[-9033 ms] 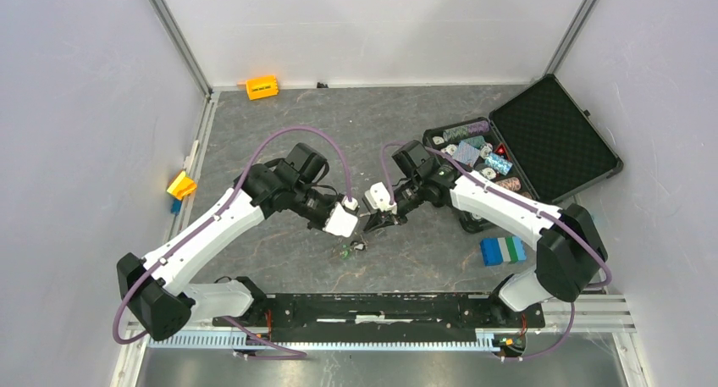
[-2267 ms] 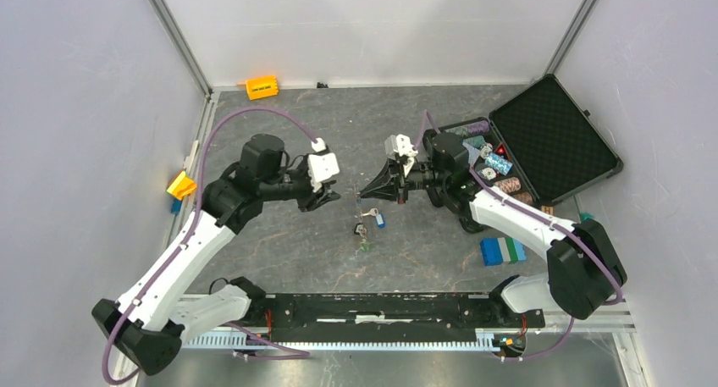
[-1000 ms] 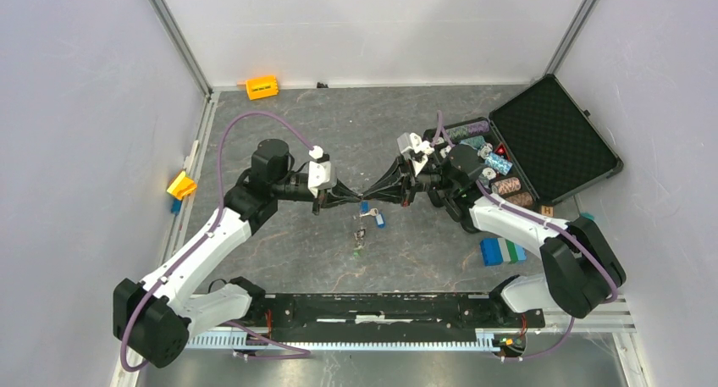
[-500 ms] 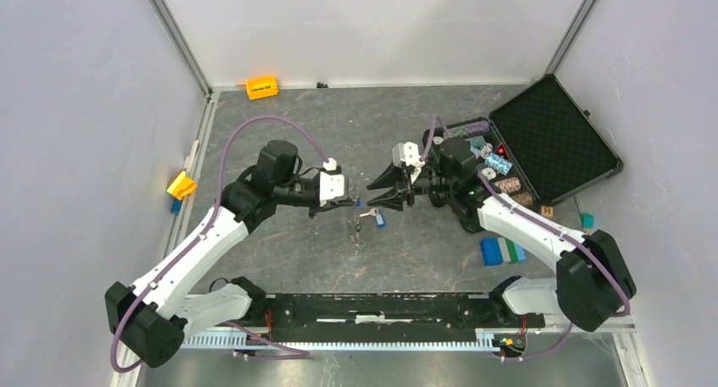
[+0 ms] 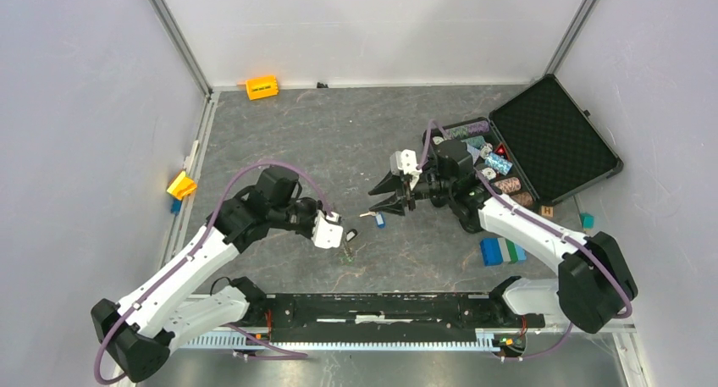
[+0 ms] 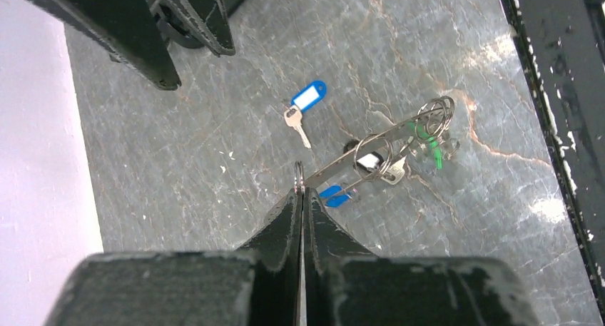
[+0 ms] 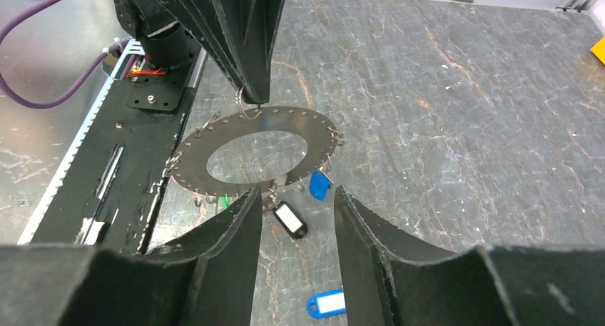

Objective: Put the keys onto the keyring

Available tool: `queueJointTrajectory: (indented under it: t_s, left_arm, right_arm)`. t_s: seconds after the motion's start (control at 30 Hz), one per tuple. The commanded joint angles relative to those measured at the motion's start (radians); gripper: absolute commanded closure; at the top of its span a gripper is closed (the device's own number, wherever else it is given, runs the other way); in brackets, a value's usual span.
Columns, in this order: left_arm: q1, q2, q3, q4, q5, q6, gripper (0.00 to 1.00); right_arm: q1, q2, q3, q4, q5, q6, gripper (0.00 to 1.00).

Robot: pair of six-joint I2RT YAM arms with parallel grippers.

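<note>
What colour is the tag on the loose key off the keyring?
The tag is blue with a white insert, clearest in the left wrist view.

Open case [image 5: 555, 137] (chips [image 5: 498, 164] inside)

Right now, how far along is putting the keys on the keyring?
Not done yet: black-tag key, blue-tag key and green-tag key hang on the keyring. In hand: left tool pinches its rim; right tool open, empty. Left: loose blue key on the table.

Loose key [image 6: 307, 98] on table [image 5: 339, 133], between keyring [image 7: 285, 118] and case [image 5: 555, 141].
</note>
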Motion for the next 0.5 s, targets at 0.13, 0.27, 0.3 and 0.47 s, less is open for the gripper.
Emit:
queueJointTrajectory:
  t_s: [0.13, 0.27, 0.3, 0.47]
  left_arm:
    - [-0.054, 0.024, 0.049, 0.002, -0.157, 0.069, 0.98]
    - [-0.076, 0.08, 0.151, -0.028, -0.196, -0.073, 0.98]
    - [-0.079, 0.103, 0.189, -0.052, -0.201, -0.114, 0.98]
    - [-0.08, 0.204, 0.346, -0.151, -0.185, -0.298, 0.98]
  right_arm:
    - [0.061, 0.048, 0.065, 0.022, 0.003, 0.006, 0.55]
    - [0.081, 0.079, 0.109, -0.003, 0.032, 0.01, 0.56]
    - [0.084, 0.086, 0.12, -0.011, 0.035, 0.012, 0.56]
    - [0.092, 0.101, 0.145, -0.026, 0.054, 0.013, 0.56]
